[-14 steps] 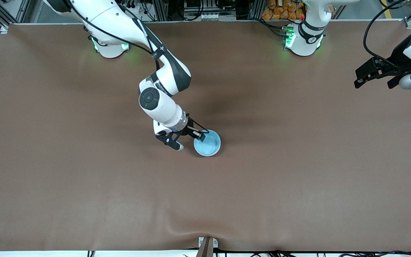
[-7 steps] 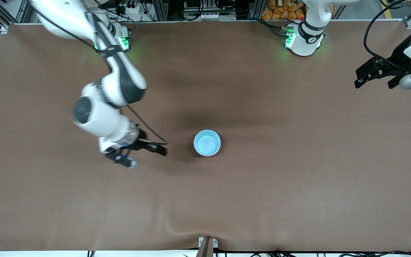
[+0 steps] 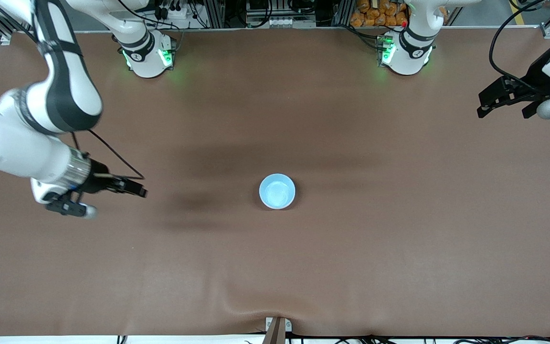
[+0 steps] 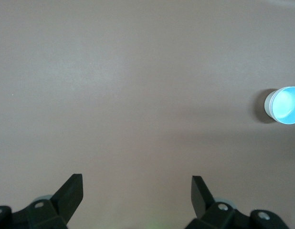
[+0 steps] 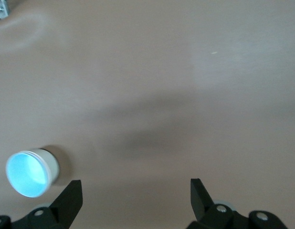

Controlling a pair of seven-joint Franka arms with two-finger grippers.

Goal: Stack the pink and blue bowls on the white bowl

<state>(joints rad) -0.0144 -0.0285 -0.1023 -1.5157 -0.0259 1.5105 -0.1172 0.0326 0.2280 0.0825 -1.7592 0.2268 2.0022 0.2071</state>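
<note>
The light blue bowl [image 3: 277,191] stands upright at the middle of the table, with nothing touching it. It also shows in the left wrist view [image 4: 284,106] and the right wrist view [image 5: 27,174]. A whitish wall [image 5: 53,164] shows below its blue rim, and I cannot tell whether that is another bowl. No separate pink or white bowl is in view. My right gripper [image 3: 115,201] is open and empty, up over bare table toward the right arm's end, well apart from the bowl. My left gripper [image 3: 502,113] is open and empty, waiting over the left arm's end of the table.
A brown cloth [image 3: 380,248] covers the whole table and has a raised wrinkle near its front edge. A small metal bracket [image 3: 277,327] sits at the middle of that edge. The two arm bases [image 3: 147,57] [image 3: 406,52] stand along the table's back edge.
My right gripper left the blue bowl's rim and swung away toward the right arm's end of the table, opening wider. The bowl stayed in place. The left arm barely moved.
</note>
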